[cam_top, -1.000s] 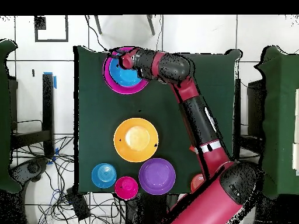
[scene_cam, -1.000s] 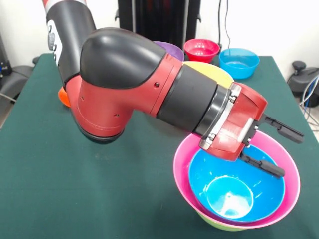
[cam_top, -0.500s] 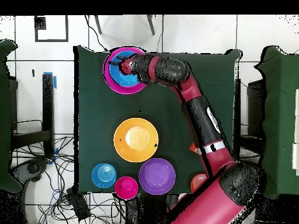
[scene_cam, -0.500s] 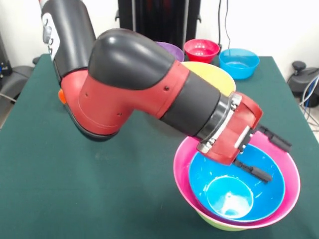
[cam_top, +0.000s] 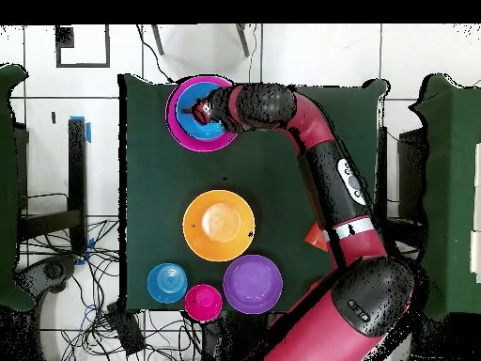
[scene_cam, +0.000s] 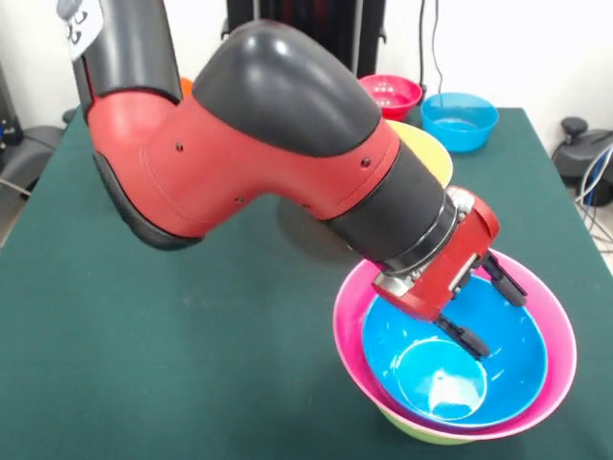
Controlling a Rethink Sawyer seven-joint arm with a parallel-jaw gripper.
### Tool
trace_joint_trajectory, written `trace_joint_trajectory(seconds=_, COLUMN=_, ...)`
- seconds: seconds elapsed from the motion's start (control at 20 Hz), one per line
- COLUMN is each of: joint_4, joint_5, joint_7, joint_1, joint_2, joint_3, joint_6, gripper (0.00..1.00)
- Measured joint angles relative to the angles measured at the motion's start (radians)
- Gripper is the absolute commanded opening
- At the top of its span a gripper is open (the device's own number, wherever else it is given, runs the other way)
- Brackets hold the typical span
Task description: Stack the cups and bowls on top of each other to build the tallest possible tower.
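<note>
Desk (scene_cam: 144, 383): dark green top, carrying all items.
Arm (scene_cam: 278, 163): red and black, reaching down over the tower.
Tower (scene_cam: 546, 326): pink bowl around a blue bowl (scene_cam: 522, 369), green rim beneath; at the desk's near right corner in the front view.
Large yellow bowl (cam_top: 218, 226): mid-desk.
Purple bowl (cam_top: 253, 283), small blue bowl (scene_cam: 460, 120), magenta-red bowl (scene_cam: 391, 94): along one edge of the desk.
Tool (scene_cam: 487, 310): fingers apart, empty, inside the blue bowl.

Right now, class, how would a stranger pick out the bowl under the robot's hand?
Find the big pink bowl at the table's near edge. The blue bowl nests inside it, below the hand; the other blue bowl stands alone, far off.
</note>
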Motion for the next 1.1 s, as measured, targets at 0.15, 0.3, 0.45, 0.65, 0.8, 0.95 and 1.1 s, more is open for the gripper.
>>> trace_joint_trajectory(seconds=0.15, joint_4=0.001, joint_5=0.019, joint_7=0.0, joint_1=0.004, joint_2=-0.043, joint_3=-0.013, joint_6=0.031, gripper=1.0)
trace_joint_trajectory(seconds=0.3, joint_4=0.003, joint_5=0.044, joint_7=0.0, joint_1=0.003, joint_2=-0.074, joint_3=-0.018, joint_6=0.047, gripper=1.0)
trace_joint_trajectory(seconds=0.45, joint_4=0.013, joint_5=0.101, joint_7=0.009, joint_1=-0.001, joint_2=-0.128, joint_3=-0.02, joint_6=0.066, gripper=1.0)
trace_joint_trajectory(seconds=0.65, joint_4=0.03, joint_5=0.163, joint_7=0.041, joint_1=0.001, joint_2=-0.203, joint_3=-0.029, joint_6=0.098, gripper=1.0)
trace_joint_trajectory(seconds=0.8, joint_4=0.036, joint_5=0.21, joint_7=0.106, joint_1=0.02, joint_2=-0.305, joint_3=-0.07, joint_6=0.167, gripper=1.0)
trace_joint_trajectory(seconds=0.95, joint_4=0.034, joint_5=0.215, joint_7=0.182, joint_1=0.051, joint_2=-0.4, joint_3=-0.131, joint_6=0.267, gripper=1.0)
trace_joint_trajectory(seconds=1.1, joint_4=0.029, joint_5=0.208, joint_7=0.217, joint_1=0.07, joint_2=-0.443, joint_3=-0.165, joint_6=0.324, gripper=1.0)
